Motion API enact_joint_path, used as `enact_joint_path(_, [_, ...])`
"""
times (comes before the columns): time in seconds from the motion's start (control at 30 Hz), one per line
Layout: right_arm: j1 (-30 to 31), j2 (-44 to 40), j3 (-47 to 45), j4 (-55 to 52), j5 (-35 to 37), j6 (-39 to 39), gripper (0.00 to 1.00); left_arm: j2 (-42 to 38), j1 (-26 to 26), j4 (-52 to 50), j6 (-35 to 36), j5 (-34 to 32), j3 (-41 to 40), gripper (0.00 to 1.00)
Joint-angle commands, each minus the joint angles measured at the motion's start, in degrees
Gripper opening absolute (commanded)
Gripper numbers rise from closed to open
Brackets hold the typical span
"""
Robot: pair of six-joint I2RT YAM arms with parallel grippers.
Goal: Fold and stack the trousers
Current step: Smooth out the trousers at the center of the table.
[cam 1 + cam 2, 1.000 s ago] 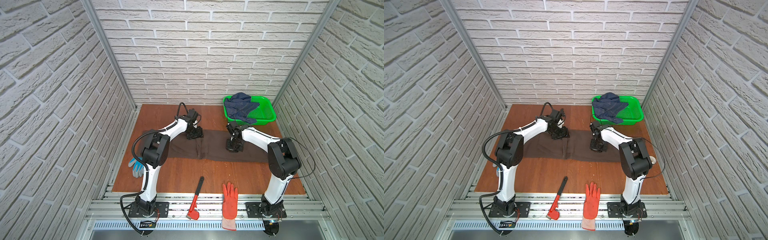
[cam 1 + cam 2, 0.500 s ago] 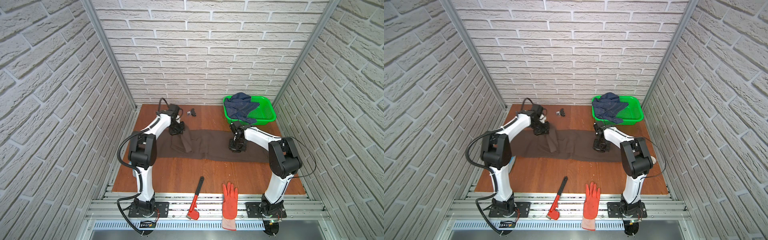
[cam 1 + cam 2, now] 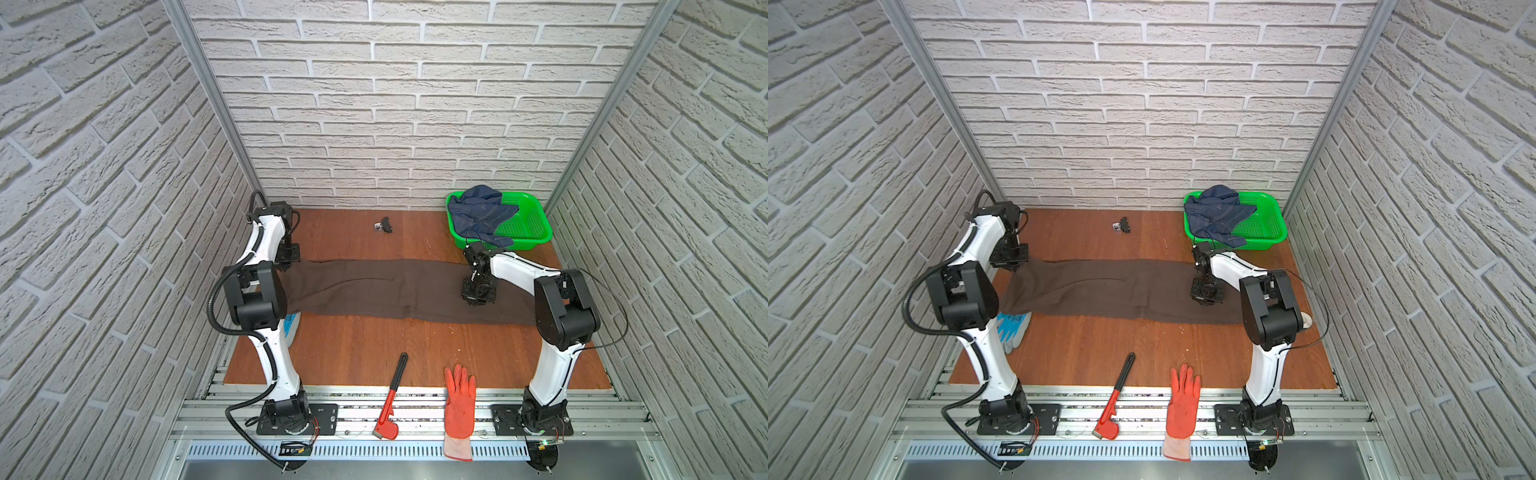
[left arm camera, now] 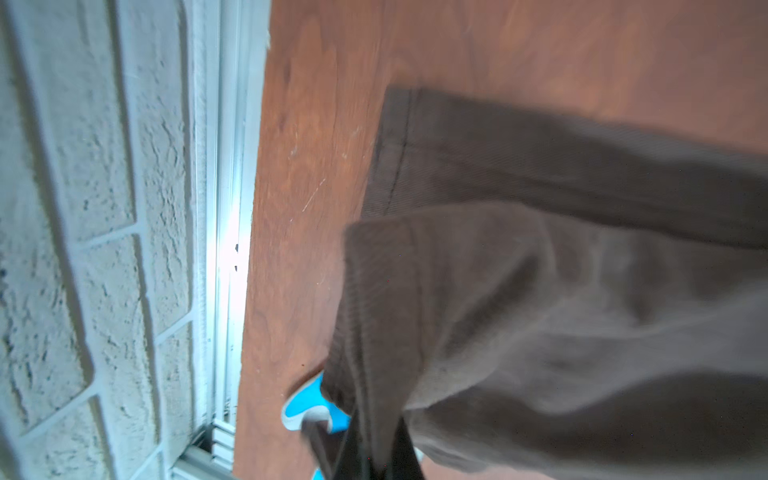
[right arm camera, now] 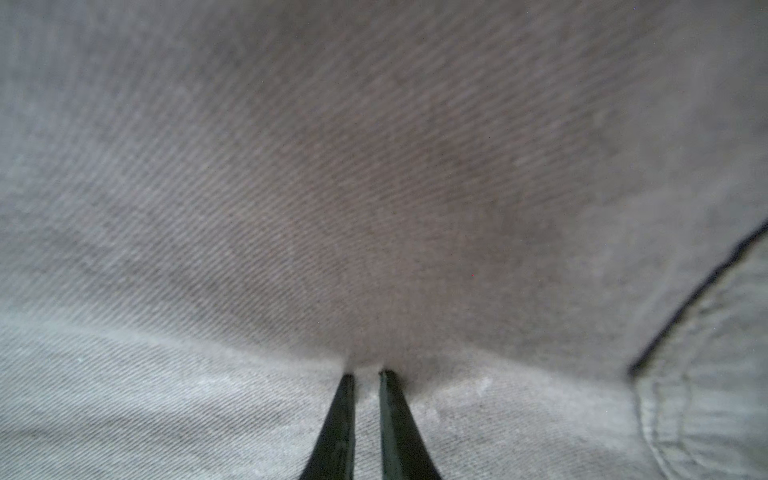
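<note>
The dark brown trousers [image 3: 395, 286] [image 3: 1113, 286] lie stretched across the table from left to right. My left gripper [image 3: 286, 266] [image 3: 1011, 266] is at their far left end, shut on the upper leg's cuff. In the left wrist view this cuff [image 4: 415, 291] hangs lifted from the left gripper [image 4: 376, 453], and the other cuff [image 4: 457, 149] lies flat on the wood. My right gripper [image 3: 478, 297] [image 3: 1206, 297] presses down on the trousers near their right end. Its fingers [image 5: 347, 415] stand almost together, with a thin strip of cloth between them.
A green basket [image 3: 536, 232] holding blue jeans [image 3: 482, 208] stands at the back right. A red pipe wrench [image 3: 392, 399] and an orange glove [image 3: 459, 399] lie at the front edge. A blue and grey glove [image 3: 1013, 328] lies under the trousers' left end. A small black object [image 3: 384, 225] sits at the back.
My left gripper has shut on a leg and travelled from the middle of the trousers to the far left, drawing the leg out long. The right gripper has stayed in place.
</note>
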Motion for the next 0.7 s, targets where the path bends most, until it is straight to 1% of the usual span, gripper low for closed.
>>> enact_joint_path(0.0, [-2.0,2.7,-0.9,-0.9,5.1,-0.7,0.14,2.0,0.9,-4.3,2.6,-8.3,3.4,0.0])
enact_joint_path(0.03, [-2.1,2.7,-1.1,-0.8,5.1,-0.8,0.14,2.5,1.2,-4.5,2.8,-9.4,4.4,0.0])
enact_joint_path(0.13, [-2.6,2.7,-1.1,-1.2,5.7,-1.0,0.14,4.3,2.0,-3.4,4.2,-9.8,6.5,0.0])
enact_joint_path(0.17, [-2.8,2.7,-1.1,-1.4,5.9,-1.0,0.15,5.2,2.3,-3.4,4.6,-9.2,7.3,0.02])
enact_joint_path(0.2, [-3.1,2.7,-1.1,-1.5,6.0,-1.1,0.14,6.6,2.4,-4.0,5.0,-8.5,8.8,0.11])
enact_joint_path(0.23, [-3.3,2.7,-0.9,-1.7,6.1,-1.2,0.14,7.8,2.6,-4.8,5.1,-7.9,10.1,0.31])
enact_joint_path(0.27, [-3.4,2.7,-0.9,-1.9,6.1,-1.3,0.14,8.7,2.7,-5.4,5.3,-6.8,11.0,0.45])
enact_joint_path(0.3, [-3.5,2.5,-0.9,-2.1,6.2,-1.4,0.14,9.0,2.9,-5.5,5.3,-4.6,11.4,0.55])
enact_joint_path(0.33, [-3.5,2.3,-0.8,-2.2,6.1,-1.4,0.14,8.3,3.1,-4.8,5.3,-1.7,11.0,0.62])
enact_joint_path(0.43, [-3.4,1.4,-0.5,-2.8,5.6,-1.4,0.14,5.1,5.6,-1.6,3.7,8.4,8.2,0.72])
enact_joint_path(0.5, [-3.4,0.4,-0.4,-3.0,5.2,-1.2,0.14,3.6,7.5,-0.7,3.2,13.1,6.8,0.79])
enact_joint_path(0.67, [-2.8,-1.2,0.7,-4.1,4.7,-1.2,0.14,3.6,11.4,0.4,3.1,21.5,2.3,0.82])
